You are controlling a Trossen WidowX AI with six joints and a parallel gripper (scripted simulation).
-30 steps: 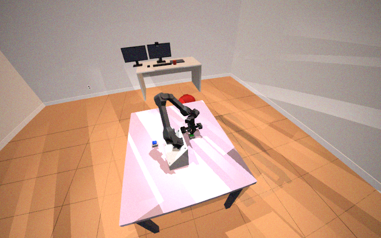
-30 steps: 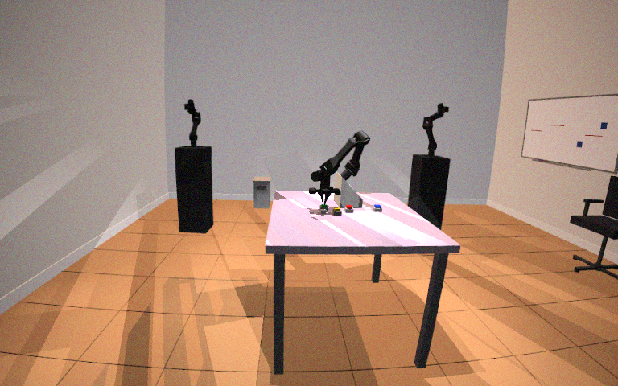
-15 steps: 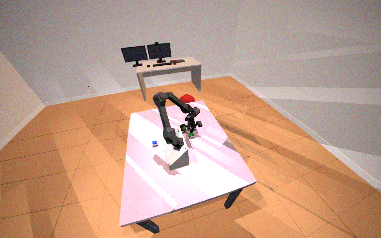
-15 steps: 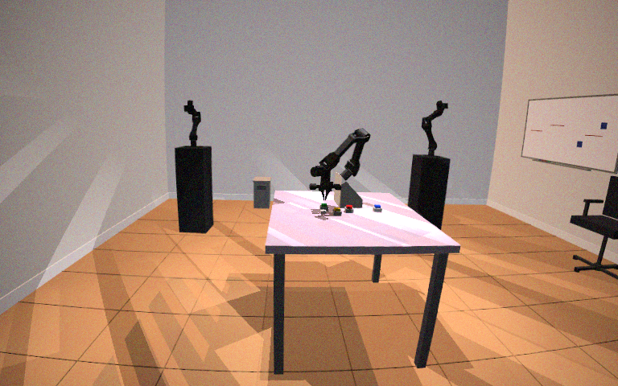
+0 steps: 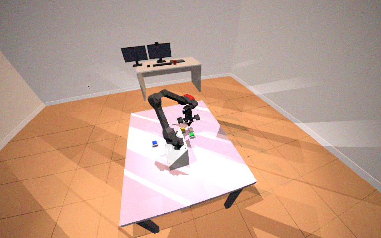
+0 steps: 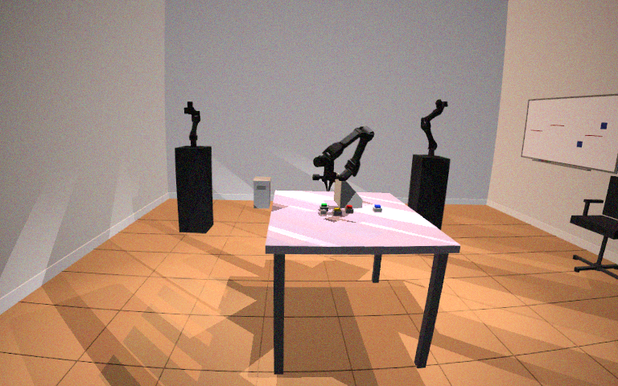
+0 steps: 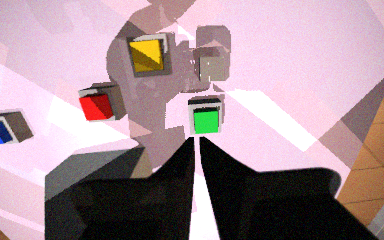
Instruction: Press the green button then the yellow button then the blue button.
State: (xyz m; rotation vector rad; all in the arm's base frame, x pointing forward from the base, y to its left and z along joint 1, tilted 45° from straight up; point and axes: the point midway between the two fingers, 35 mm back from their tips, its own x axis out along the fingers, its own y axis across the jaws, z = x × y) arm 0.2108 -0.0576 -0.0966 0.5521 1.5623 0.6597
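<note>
My gripper (image 5: 189,125) (image 6: 327,189) (image 7: 196,141) is shut and empty, fingertips pointing down, raised above the table. In the wrist view the tips appear just below the green button (image 5: 191,134) (image 6: 323,206) (image 7: 206,122), and no contact shows. The yellow button (image 5: 182,130) (image 6: 337,211) (image 7: 147,56) stands up and to the left of the green one in the wrist view. The blue button (image 5: 154,143) (image 6: 376,207) (image 7: 4,132) stands apart from the others, partly cut off at the wrist view's left edge.
A red button (image 6: 348,207) (image 7: 96,107) stands between yellow and blue in the wrist view. A small pale grey block (image 5: 191,130) (image 6: 323,211) (image 7: 213,68) lies close to the green button. The arm's wedge-shaped base (image 5: 179,159) stands on the table (image 5: 157,190).
</note>
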